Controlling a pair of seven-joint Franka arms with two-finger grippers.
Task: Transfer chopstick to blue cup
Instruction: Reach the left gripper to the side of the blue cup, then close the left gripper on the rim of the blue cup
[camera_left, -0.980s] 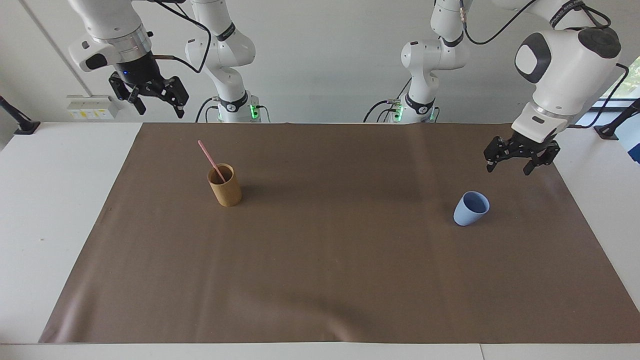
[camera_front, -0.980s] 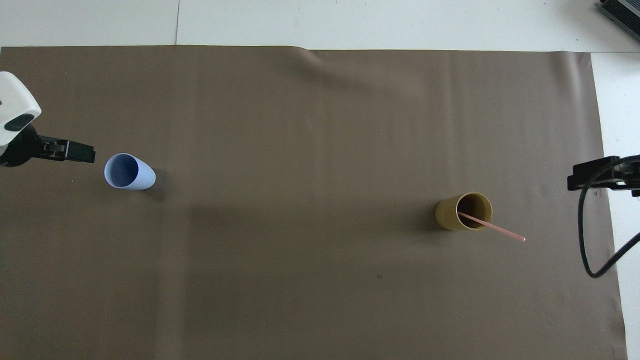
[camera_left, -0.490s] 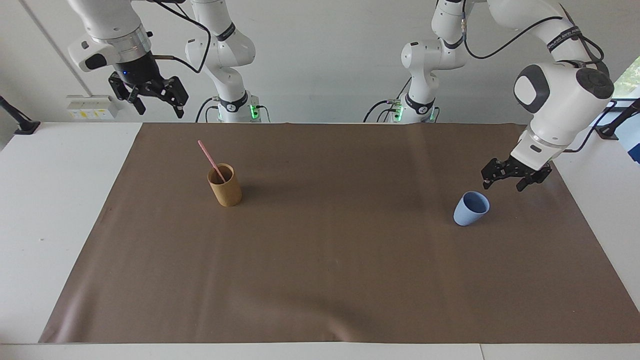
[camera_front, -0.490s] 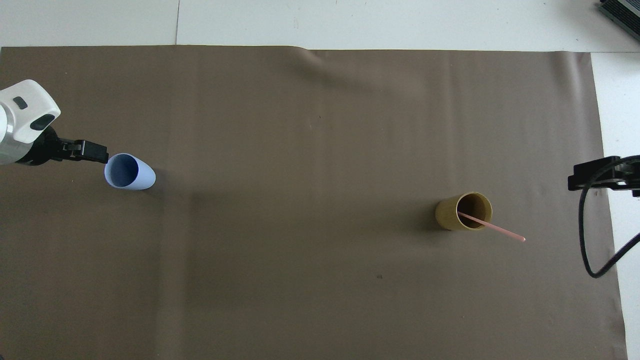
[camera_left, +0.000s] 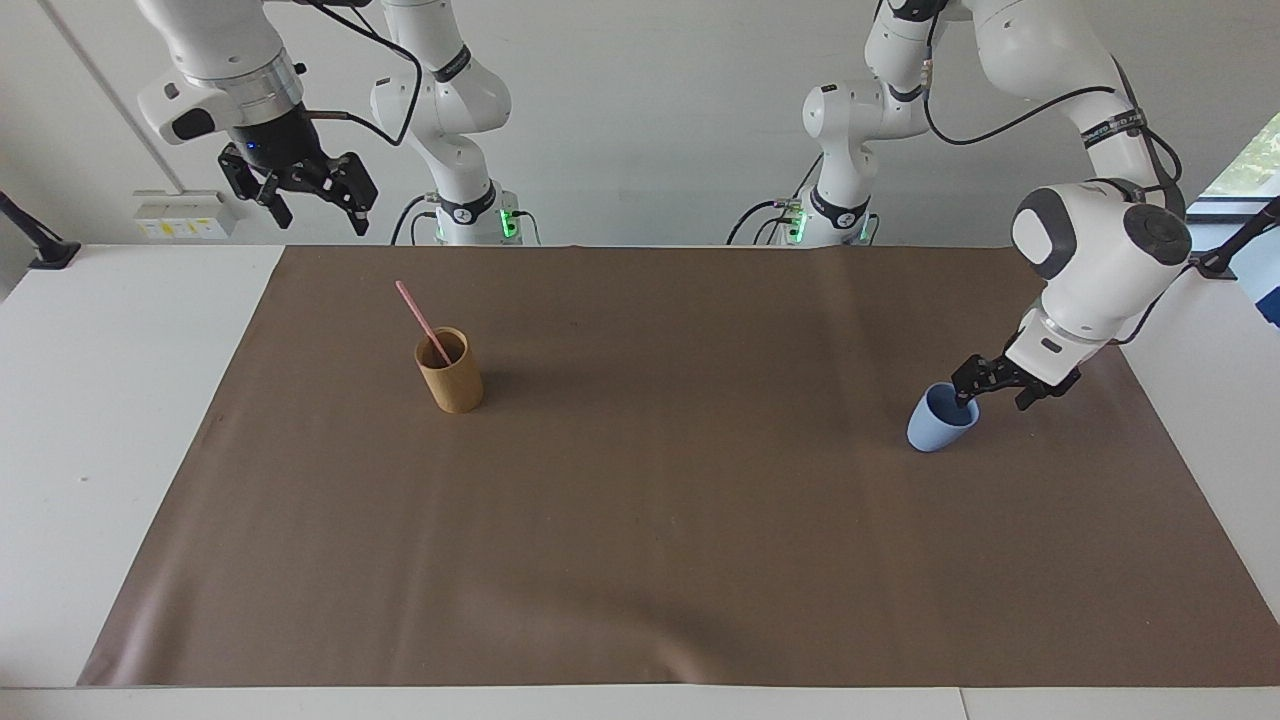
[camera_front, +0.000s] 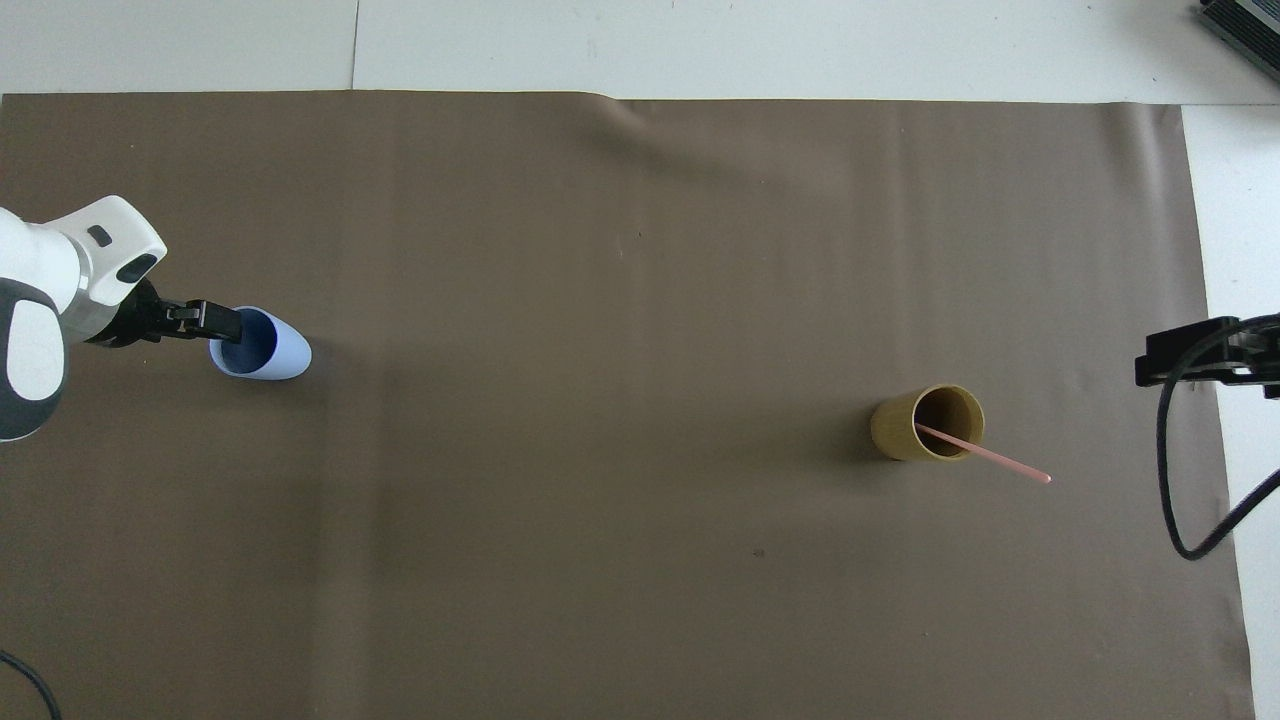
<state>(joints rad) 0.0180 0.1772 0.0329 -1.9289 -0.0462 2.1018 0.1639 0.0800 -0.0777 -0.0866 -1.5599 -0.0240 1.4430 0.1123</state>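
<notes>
The chopstick (camera_left: 418, 318), a thin pale pink stick, leans in the tan-brown cup (camera_left: 450, 375) toward the right arm's end of the table; both also show in the overhead view, the chopstick (camera_front: 990, 460) and the tan cup (camera_front: 905, 432). The blue cup (camera_left: 935, 428) stands upright toward the left arm's end and also shows from overhead (camera_front: 275, 350). My left gripper (camera_left: 997, 392) is open and low at the blue cup's rim, one finger over its mouth and one outside; it also shows from overhead (camera_front: 222, 322). My right gripper (camera_left: 315, 212) is open, empty and raised over the table's edge at the right arm's end.
A brown mat (camera_left: 640, 520) covers most of the white table (camera_left: 90, 420). A white box (camera_left: 185, 215) sits at the table's edge beside the right gripper. A black cable (camera_front: 1175, 490) hangs from the right arm.
My left gripper has come down and moved toward the blue cup, from above and beside it to its rim. The right arm, the tan cup and the chopstick have stayed put.
</notes>
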